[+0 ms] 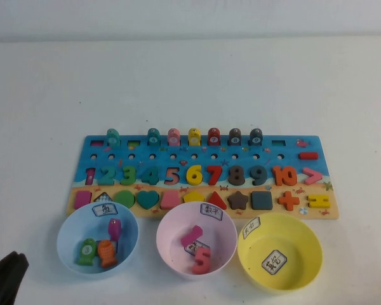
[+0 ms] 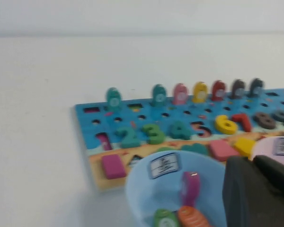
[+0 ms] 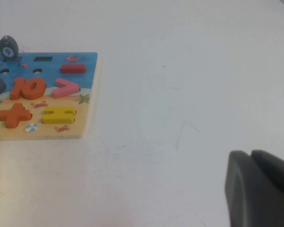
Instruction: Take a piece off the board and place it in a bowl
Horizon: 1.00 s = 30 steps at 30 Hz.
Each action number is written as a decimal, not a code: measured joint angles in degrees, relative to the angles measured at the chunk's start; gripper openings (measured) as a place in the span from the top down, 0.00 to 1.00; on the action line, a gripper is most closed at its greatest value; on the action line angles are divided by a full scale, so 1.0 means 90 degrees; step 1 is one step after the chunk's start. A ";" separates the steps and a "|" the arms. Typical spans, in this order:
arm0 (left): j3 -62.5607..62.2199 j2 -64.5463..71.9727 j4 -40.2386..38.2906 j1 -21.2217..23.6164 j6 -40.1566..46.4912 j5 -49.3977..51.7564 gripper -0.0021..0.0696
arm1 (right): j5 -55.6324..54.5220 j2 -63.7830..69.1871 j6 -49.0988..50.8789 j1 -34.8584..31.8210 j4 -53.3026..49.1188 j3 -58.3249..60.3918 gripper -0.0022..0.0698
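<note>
The green fish piece (image 1: 87, 251) lies inside the light blue bowl (image 1: 68, 234), next to an orange fish (image 1: 106, 252) and a purple piece (image 1: 115, 230). It also shows in the left wrist view (image 2: 164, 219), low in the bowl (image 2: 142, 187). The board (image 1: 317, 184) lies behind the three bowls and carries several numbers, shapes and upright fish. My left gripper (image 2: 252, 160) is shut and empty, just beside the blue bowl; it shows at the near left corner in the high view (image 1: 6, 273). My right gripper (image 3: 251, 153) is shut and empty over bare table, right of the board (image 3: 87, 85).
A pink bowl (image 1: 171, 232) holding a pink piece and a red 5 stands in the middle. A yellow bowl (image 1: 305, 254) stands to the right, with only labels inside. The table is white and bare beyond and beside the board.
</note>
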 joint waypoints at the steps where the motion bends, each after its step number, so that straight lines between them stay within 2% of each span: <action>1: 0.0258 0.0000 0.0000 0.0162 -0.0018 -0.0328 0.97 | 0.0000 0.0000 0.0000 0.0000 0.0000 0.0000 0.99; 5: 0.0518 -0.0094 0.0000 0.0817 -0.0050 -0.0196 0.98 | 0.0000 0.0000 0.0000 0.0000 0.0000 0.0000 0.99; 10: 0.0520 -0.0572 0.0000 0.1351 -0.0060 0.0401 0.98 | 0.0000 0.0000 0.0000 0.0000 0.0000 0.0000 0.99; 17: 0.0529 -0.1193 0.0000 0.1447 0.0126 0.1506 0.98 | 0.0001 0.0000 0.0000 0.0000 0.0000 0.0000 0.99; 30: 0.0529 -0.1193 -0.0163 0.1447 0.0214 0.1548 0.98 | 0.0001 0.0000 0.0000 0.0000 0.0000 0.0000 0.99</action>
